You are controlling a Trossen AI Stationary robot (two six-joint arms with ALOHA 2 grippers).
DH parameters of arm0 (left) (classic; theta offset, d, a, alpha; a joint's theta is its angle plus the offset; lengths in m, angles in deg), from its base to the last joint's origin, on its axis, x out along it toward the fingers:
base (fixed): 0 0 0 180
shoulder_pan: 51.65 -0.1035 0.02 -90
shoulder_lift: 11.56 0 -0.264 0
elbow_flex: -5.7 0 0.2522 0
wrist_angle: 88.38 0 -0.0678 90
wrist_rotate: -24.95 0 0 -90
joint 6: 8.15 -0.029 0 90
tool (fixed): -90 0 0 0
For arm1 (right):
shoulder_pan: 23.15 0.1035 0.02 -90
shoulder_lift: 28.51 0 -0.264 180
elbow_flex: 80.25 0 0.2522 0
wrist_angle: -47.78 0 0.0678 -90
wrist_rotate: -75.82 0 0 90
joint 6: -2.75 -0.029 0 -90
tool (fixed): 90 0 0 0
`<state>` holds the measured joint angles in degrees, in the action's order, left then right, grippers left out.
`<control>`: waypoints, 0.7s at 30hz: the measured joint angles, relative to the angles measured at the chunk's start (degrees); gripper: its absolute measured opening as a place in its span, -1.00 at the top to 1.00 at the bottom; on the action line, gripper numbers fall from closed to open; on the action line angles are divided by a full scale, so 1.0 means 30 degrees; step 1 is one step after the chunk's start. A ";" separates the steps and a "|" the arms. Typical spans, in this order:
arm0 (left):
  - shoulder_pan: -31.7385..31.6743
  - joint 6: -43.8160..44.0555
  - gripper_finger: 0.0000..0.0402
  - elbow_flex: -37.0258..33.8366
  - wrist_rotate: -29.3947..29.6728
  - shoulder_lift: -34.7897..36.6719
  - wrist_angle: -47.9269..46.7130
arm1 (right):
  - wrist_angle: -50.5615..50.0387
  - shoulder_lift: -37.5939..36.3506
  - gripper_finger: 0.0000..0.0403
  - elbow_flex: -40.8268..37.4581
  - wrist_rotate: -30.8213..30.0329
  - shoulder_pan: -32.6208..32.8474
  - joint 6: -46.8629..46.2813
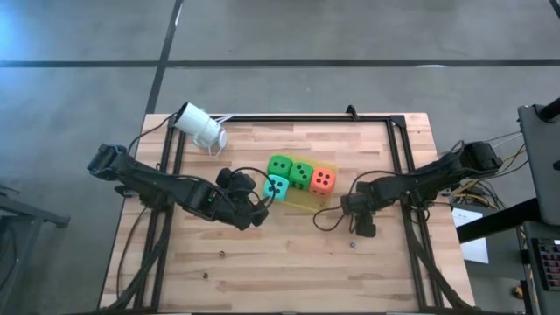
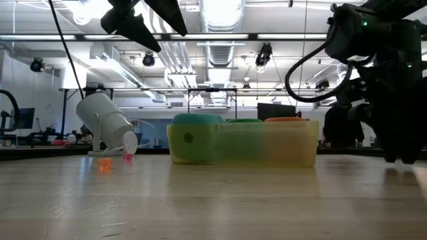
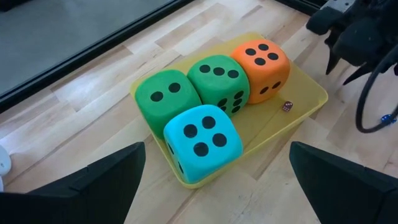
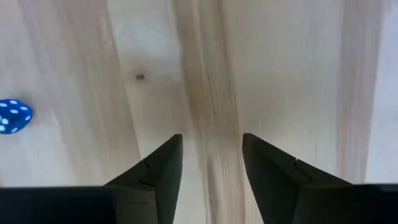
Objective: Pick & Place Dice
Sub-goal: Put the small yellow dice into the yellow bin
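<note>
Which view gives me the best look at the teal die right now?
The left wrist view: the teal die sits close and unobstructed in the yellow tray, four pips up. The high view shows it small, beside the left gripper. In the low view the tray's wall blurs it; the right wrist view misses it.

The light wooden plank counter (image 1: 289, 254) carries a shallow translucent yellow plastic tray (image 1: 303, 202) near its centre. A white cylindrical camera (image 1: 199, 127) lies tilted at the far left corner. A small blue white-dotted die (image 4: 12, 116) rests on the bare planks.
</note>
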<state>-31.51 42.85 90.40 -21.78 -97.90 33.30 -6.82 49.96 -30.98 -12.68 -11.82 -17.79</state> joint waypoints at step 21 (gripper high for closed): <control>0.0000 -0.0007 -0.99 0.0000 0.0000 0.0000 -0.0007 | -0.7264 -0.2951 0.21 -0.0036 -0.0058 0.0001 -1.2522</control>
<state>-31.51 42.83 90.40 -21.78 -97.90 33.28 -28.61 41.11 -31.09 -12.85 -11.82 -55.35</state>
